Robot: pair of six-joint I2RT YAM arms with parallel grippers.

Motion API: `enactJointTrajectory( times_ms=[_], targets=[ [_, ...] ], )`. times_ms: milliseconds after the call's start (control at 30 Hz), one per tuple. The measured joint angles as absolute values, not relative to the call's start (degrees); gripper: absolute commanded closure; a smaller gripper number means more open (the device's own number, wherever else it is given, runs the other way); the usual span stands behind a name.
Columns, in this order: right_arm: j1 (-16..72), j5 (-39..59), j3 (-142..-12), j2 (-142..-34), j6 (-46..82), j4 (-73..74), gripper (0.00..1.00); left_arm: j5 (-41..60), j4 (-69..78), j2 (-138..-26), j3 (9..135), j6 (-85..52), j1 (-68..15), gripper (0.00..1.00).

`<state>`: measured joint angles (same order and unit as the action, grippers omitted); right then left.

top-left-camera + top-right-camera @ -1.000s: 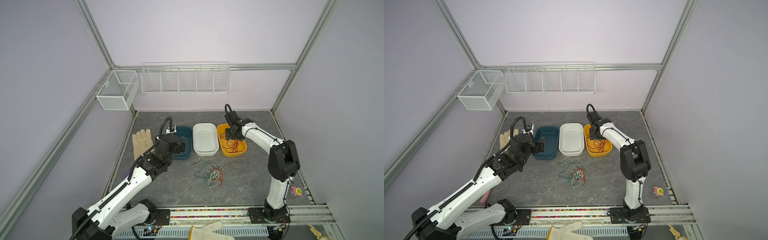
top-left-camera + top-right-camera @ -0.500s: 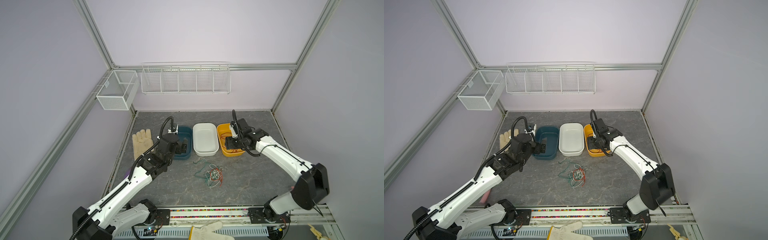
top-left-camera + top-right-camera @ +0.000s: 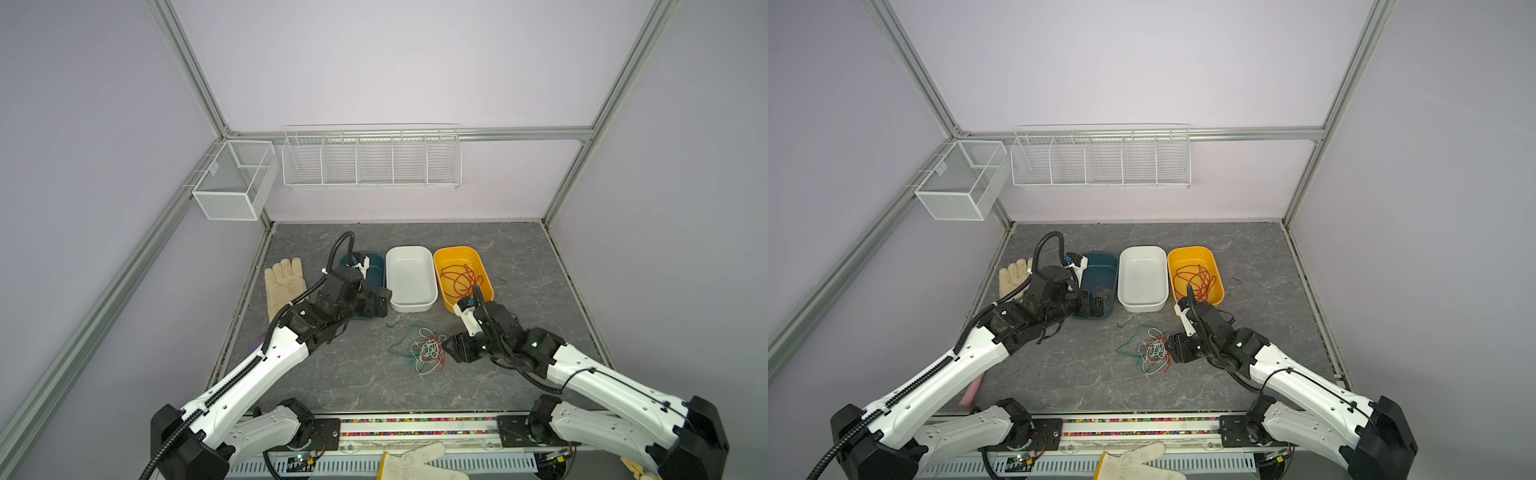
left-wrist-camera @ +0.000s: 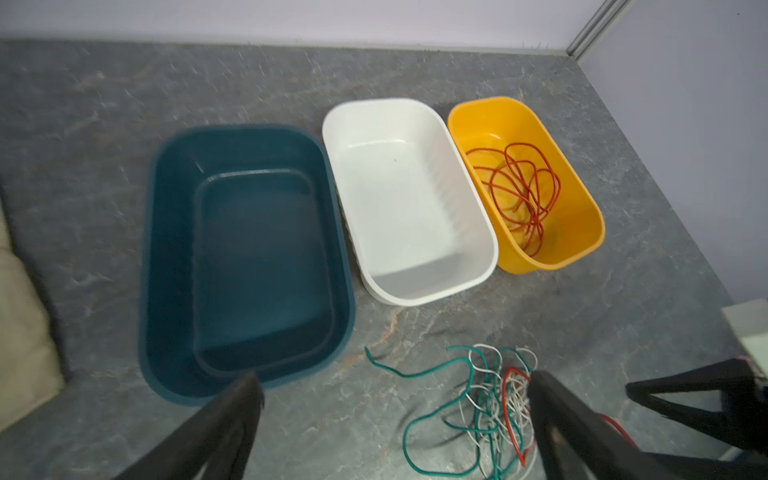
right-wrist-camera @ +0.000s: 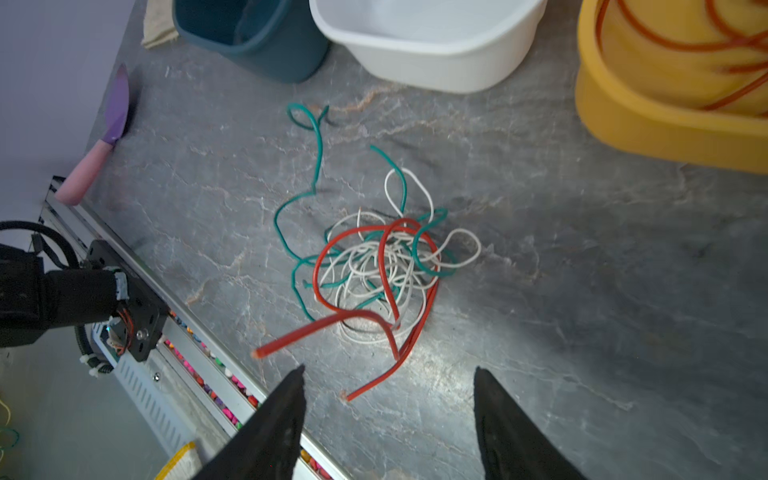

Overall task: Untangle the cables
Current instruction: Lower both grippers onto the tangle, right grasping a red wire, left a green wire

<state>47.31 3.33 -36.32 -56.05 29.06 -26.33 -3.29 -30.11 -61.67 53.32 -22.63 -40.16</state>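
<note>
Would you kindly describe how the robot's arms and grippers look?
The left arm and right arm have white shells with black joints. A black ribbed hose runs along the left arm; a thin black cable follows the right. The left gripper and right gripper have black, tapered fingers.

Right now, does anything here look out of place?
Yes. A purple knife with a pink handle lies at the tabletop's front left corner, and a work glove lies just outside the front rail; neither belongs with the tangled cables.
</note>
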Motion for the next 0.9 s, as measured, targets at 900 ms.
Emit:
enactJointTrajectory(
  times_ms=[900],
  targets=[
    [55.4, -3.6, -29.1, -62.2, 34.7, -13.8, 0.62, -2.0, -13.1, -63.2, 28.1, -45.3, -59.7, 0.06]
  ],
)
